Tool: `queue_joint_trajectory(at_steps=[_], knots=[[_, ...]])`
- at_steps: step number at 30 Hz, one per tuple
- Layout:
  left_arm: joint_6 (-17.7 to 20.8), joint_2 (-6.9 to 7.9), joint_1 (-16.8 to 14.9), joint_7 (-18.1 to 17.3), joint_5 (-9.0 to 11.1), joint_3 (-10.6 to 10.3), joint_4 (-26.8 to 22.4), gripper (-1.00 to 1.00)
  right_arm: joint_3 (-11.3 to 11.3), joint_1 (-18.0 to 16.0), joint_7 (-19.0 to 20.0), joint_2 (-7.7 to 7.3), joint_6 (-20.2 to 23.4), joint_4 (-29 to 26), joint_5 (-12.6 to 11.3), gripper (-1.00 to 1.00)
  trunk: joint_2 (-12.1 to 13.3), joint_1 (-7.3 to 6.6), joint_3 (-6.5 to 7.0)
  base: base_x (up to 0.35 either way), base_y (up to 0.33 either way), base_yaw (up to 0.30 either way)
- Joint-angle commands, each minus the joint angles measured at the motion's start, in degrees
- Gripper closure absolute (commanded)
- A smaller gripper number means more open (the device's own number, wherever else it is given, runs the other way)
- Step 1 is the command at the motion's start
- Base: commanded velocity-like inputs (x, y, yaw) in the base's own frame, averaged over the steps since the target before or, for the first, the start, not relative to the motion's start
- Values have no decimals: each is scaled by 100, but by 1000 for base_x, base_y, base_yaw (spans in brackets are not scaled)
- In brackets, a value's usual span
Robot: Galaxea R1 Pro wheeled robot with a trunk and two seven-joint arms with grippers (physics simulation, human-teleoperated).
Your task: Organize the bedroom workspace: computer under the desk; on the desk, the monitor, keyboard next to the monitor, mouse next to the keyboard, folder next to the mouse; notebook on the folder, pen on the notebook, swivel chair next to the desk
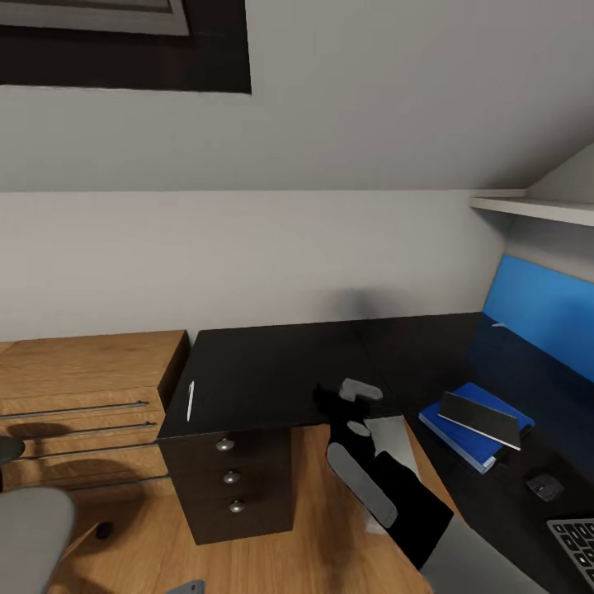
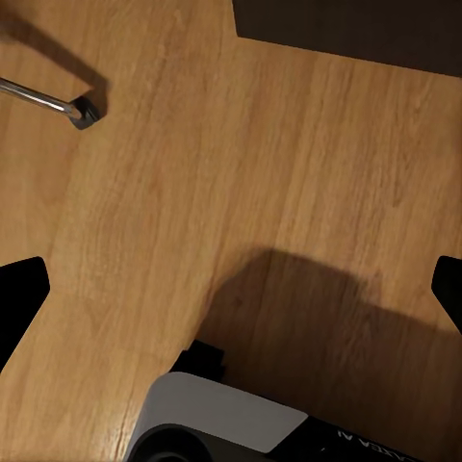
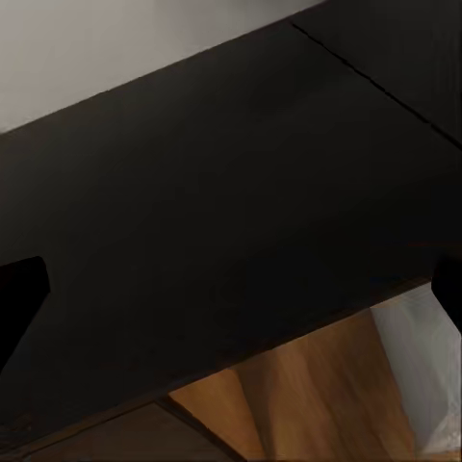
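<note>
Lying near the left edge of the black worktop (image 1: 272, 363), above the drawer unit (image 1: 229, 478) with three silver knobs, your pen (image 1: 190, 401) is a thin white stick, well apart from the rest. Over on the right wing you have the grey notebook (image 1: 478, 417) resting askew on the blue folder (image 1: 472, 437), with the mouse (image 1: 544, 487) just beyond and the keyboard (image 1: 573, 540) at the corner of the head view. Your right end effector (image 1: 342, 396) hangs over the worktop's front edge, its fingers spread and holding nothing. Your left end effector (image 2: 231, 289) looks down at bare wood floor (image 2: 192, 173), fingers wide apart, empty. A wooden chest (image 1: 82, 396) stands left of the worktop.
</note>
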Motion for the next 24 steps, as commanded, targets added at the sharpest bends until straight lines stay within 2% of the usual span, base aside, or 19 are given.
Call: queue_joint_trajectory(at_steps=[1,3,5,8,10,14,20,24], knots=[[21,10,-6,41,16,-21,-11,-100,-312,-556,47,66,87,724,22,-100,-5,0,-7,0,0,0],[21,10,-6,41,16,-21,-11,-100,-689,-1054,408,117,107,1463,42,-100,-5,0,-7,0,0,0],[21,7,-6,41,16,-21,-11,-100,-857,-1217,778,134,112,1645,45,-100,-5,0,-7,0,0,0],[21,7,-6,38,16,-21,-11,-100,-952,-1197,1062,162,140,1737,-1,-100,-5,0,-7,0,0,0],[21,10,-6,34,16,-22,-19,-100,-952,-988,1165,283,190,1688,-124,-100,-5,0,-7,0,0,0],[21,23,-6,39,16,-21,-27,-100,-941,-744,1216,450,317,1594,-194,-100,-5,0,-7,0,0,7],[21,24,-6,43,16,-24,-29,-100,-906,-669,1222,504,368,1559,-207,-100,-5,0,-8,0,0,190],[21,29,-6,44,16,-22,-29,-100,-659,-662,1220,517,380,1554,-201,-100,-5,0,-15,0,0,256]])
